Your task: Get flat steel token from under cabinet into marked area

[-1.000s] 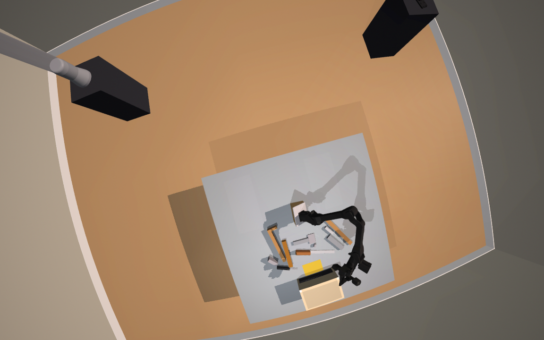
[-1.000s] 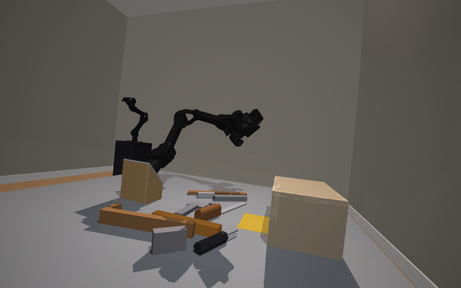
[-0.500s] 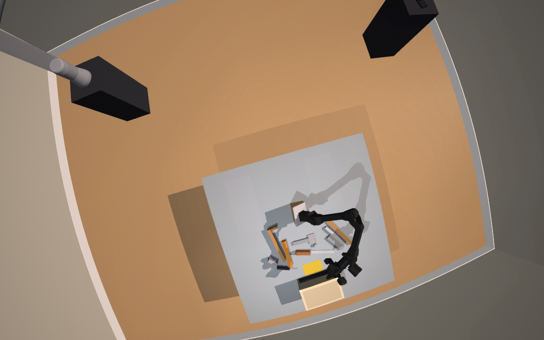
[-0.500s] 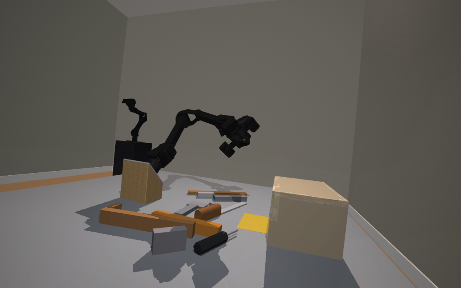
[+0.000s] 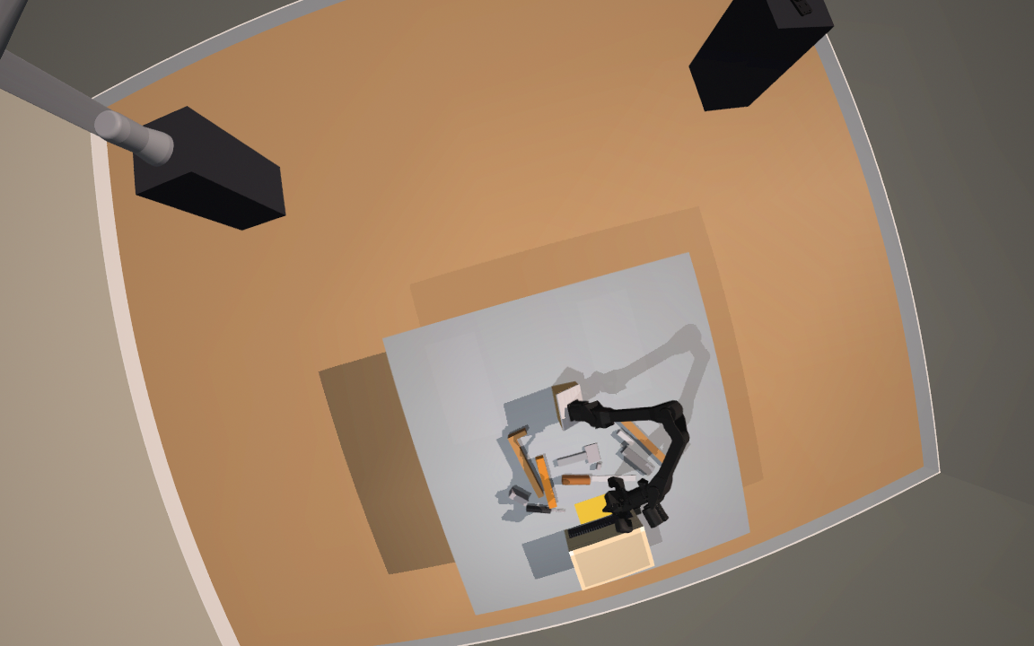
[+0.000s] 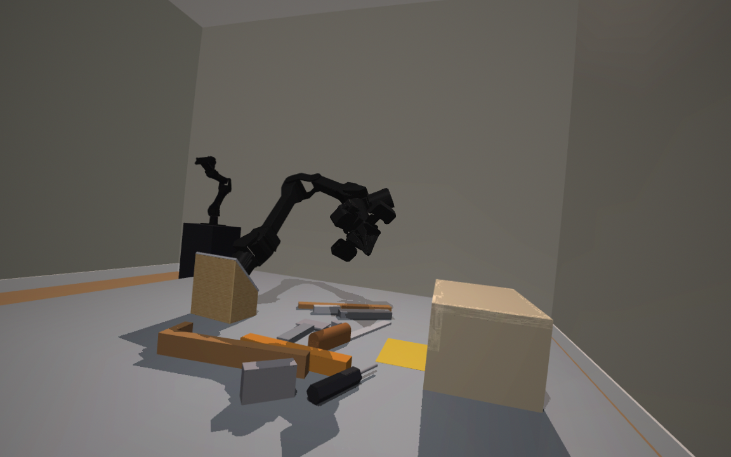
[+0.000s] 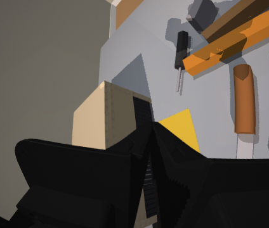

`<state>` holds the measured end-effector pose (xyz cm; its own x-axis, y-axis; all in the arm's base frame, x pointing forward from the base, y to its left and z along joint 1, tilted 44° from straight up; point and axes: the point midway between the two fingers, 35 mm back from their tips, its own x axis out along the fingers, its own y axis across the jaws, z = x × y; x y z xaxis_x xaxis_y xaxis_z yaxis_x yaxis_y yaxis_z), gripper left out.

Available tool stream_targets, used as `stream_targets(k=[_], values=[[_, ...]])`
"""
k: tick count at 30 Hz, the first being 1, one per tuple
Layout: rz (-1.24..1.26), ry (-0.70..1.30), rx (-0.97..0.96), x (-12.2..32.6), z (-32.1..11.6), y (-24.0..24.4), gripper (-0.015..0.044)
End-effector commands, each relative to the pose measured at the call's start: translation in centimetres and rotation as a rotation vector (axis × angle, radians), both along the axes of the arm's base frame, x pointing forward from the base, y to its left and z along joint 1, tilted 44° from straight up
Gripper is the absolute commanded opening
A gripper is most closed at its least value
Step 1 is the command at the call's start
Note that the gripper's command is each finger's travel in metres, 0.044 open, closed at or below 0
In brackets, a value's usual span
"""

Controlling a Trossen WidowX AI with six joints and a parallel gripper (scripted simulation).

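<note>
My gripper (image 5: 609, 504) (image 6: 368, 252) (image 7: 151, 128) is shut and empty, raised above the table near the cabinet's vented front. The pale wooden cabinet (image 5: 611, 560) (image 6: 487, 352) (image 7: 120, 107) has dark vent slots (image 5: 589, 528) (image 7: 142, 111). The steel token is not visible. The yellow marked area (image 5: 589, 509) (image 6: 402, 353) (image 7: 182, 126) lies in front of the cabinet, partly hidden by the gripper in the wrist view. A brown-handled flat blade tool (image 5: 575, 479) (image 6: 329, 337) (image 7: 244, 101) and a black-handled thin-rod tool (image 5: 538, 507) (image 6: 334, 386) (image 7: 182, 49) lie on the table.
An orange bar (image 5: 545, 477) (image 7: 261, 30), a brown hooked bar (image 5: 522, 458) (image 6: 214, 352) and a grey block (image 6: 268, 381) (image 7: 203, 14) lie close together. A grey T-shaped tool (image 5: 591, 454) lies mid-table. A wooden wedge-topped block (image 6: 212, 287) stands near the arm's base.
</note>
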<state>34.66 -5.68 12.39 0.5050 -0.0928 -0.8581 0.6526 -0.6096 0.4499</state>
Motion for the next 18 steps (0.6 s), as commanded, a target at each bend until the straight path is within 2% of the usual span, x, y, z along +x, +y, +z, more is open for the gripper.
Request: stream_targets(k=[1, 18], values=[[-0.032, 0.071, 0.1, -1.4, -1.8, 0.6, 0.0], [-0.229, 0.346, 0.499, -7.0, -6.2, 3.3, 0.0]])
